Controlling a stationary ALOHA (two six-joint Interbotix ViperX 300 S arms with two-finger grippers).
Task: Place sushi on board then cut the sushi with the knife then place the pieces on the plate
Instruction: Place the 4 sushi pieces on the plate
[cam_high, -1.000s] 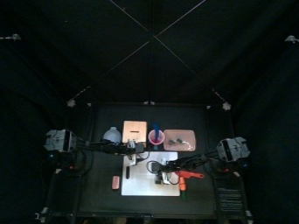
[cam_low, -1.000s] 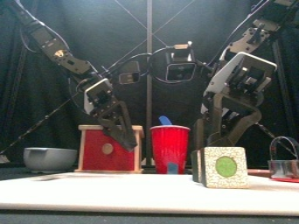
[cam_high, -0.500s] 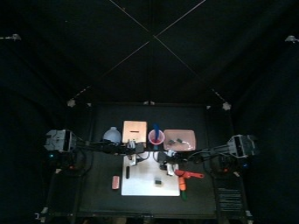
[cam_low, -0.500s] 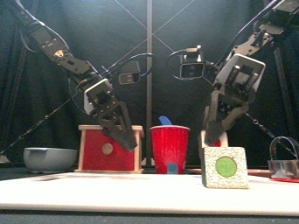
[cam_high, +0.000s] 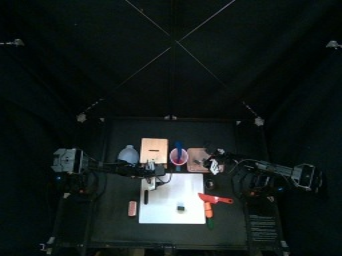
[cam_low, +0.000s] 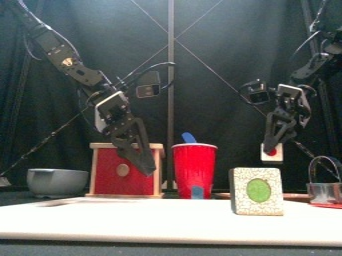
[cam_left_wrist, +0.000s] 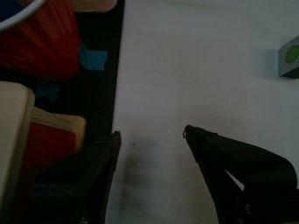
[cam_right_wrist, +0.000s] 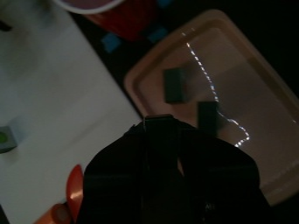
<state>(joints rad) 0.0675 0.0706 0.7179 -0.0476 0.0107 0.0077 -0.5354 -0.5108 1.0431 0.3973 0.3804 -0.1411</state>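
One sushi piece (cam_high: 179, 209) (cam_low: 255, 190) with a green face stands on the white board (cam_high: 160, 215). My right gripper (cam_high: 214, 160) (cam_low: 274, 152) hangs over the pink tray (cam_high: 205, 163) (cam_right_wrist: 251, 131), shut on a sushi piece that shows pale between its tips in the front view. Two dark sushi pieces (cam_right_wrist: 173, 85) lie in the tray. The red knife (cam_high: 214, 199) lies at the board's right edge. My left gripper (cam_high: 158, 178) (cam_left_wrist: 152, 144) is open over the board's back left part, holding nothing.
Behind the board stand the red cup (cam_high: 179, 153) (cam_low: 195, 168), the wooden box (cam_high: 154, 150) (cam_low: 124, 170) with its red drawer front, and the blue-grey bowl (cam_high: 128, 154) (cam_low: 56, 181). A metal cutter (cam_low: 325, 185) stands at the far right.
My right gripper rose from the sushi on the board and swung back and right to the tray, taking one piece along. One piece stays on the board. The left arm held still.
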